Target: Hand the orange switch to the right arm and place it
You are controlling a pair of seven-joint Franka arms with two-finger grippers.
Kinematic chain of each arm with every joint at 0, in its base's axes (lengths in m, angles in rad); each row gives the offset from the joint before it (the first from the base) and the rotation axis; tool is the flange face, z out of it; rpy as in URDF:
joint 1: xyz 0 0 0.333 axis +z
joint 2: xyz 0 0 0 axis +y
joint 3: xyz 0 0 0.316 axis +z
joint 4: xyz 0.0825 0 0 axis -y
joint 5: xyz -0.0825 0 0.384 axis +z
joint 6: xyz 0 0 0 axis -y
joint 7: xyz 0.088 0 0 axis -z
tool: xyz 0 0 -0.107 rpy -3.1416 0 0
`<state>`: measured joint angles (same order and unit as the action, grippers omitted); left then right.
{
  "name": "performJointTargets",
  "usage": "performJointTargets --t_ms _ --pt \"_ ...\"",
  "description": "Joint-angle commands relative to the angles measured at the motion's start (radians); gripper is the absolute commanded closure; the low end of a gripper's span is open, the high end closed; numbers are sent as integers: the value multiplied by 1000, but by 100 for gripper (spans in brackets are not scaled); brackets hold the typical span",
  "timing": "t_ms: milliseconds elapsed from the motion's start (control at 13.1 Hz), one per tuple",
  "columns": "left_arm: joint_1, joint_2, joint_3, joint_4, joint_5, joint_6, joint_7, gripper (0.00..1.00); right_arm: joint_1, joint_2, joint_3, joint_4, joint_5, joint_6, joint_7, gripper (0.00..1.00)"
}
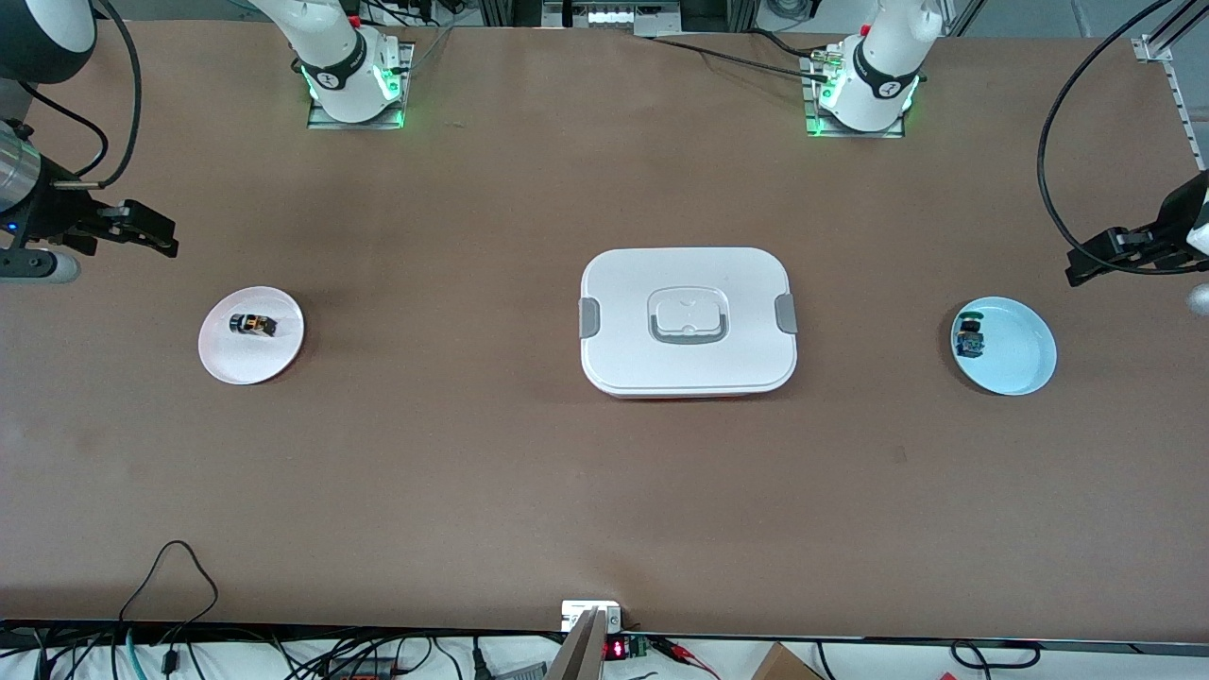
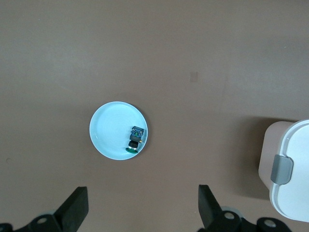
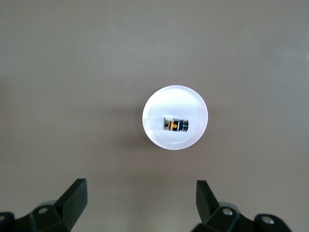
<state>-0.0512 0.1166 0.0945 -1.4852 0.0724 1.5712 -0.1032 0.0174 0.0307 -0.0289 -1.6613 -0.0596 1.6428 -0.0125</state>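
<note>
The orange switch (image 1: 253, 325) (image 3: 175, 124) lies on its side on a small white plate (image 1: 227, 364) (image 3: 159, 104) at the right arm's end of the table. My right gripper (image 1: 156, 238) (image 3: 141, 188) hangs open over bare table beside that plate, holding nothing. My left gripper (image 1: 1086, 264) (image 2: 143, 191) hangs open and empty over bare table at the left arm's end, beside a light blue plate (image 1: 1020, 354) (image 2: 108, 128). On the blue plate rests a similar switch with a blue block and green cap (image 1: 970, 340) (image 2: 134, 140).
A white lidded box (image 1: 623, 293) (image 2: 294, 198) with grey side clips stands in the middle of the table between the two plates. Cables and a small device (image 1: 591, 616) lie along the table edge nearest the front camera.
</note>
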Motion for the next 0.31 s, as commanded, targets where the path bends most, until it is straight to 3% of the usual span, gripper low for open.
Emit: performJointTargets --t_ms 0,229 --pt "1 17 -4 34 24 -13 22 0 -4 -2 1 38 20 -20 -6 0" --pt "7 17 -4 34 15 -14 20 0 -5 -2 0 44 40 -20 -7 0"
